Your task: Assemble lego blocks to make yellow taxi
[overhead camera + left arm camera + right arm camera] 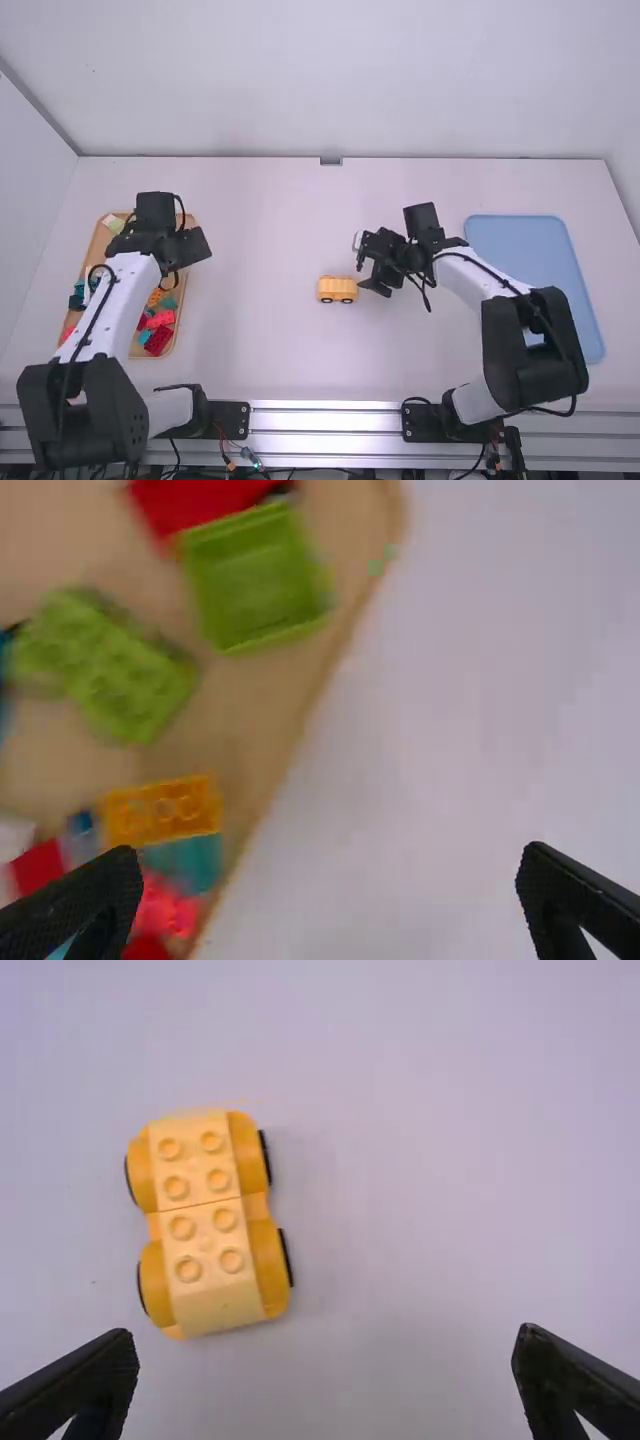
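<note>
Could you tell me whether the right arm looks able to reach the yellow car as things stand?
Probably yes: its end effector stands open near the yellow car, with nothing visible blocking the way, while the left arm is well off at the tray.

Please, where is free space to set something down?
Bare table lies between the tan tray and yellow car, and from the car to the back wall. Crowded: the tray, with blocks, and beside the car, at the right tool.
</note>
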Controlling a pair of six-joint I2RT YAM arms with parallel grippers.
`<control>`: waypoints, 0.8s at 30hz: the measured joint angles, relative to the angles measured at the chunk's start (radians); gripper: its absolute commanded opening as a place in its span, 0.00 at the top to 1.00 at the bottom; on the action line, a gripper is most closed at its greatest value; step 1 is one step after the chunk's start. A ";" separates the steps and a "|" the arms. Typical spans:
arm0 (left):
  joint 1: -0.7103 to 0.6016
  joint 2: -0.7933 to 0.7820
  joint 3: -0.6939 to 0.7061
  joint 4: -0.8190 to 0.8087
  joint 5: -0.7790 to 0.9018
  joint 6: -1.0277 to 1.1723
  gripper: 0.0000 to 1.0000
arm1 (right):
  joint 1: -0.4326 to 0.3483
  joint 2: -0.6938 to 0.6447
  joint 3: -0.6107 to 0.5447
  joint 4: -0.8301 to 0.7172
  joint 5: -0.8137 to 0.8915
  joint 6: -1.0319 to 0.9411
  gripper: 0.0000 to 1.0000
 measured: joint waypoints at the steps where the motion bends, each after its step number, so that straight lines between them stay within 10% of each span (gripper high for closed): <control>1: 0.006 -0.013 0.000 -0.020 -0.054 -0.032 0.01 | 0.000 -0.013 0.000 0.007 0.008 0.003 0.01; 15: 0.445 0.172 0.001 0.018 0.124 0.082 0.01 | 0.043 -0.029 0.000 0.068 0.043 0.023 0.01; 24: 0.492 0.364 0.144 -0.082 0.264 0.267 0.01 | 0.046 -0.029 0.000 0.089 0.045 0.026 0.01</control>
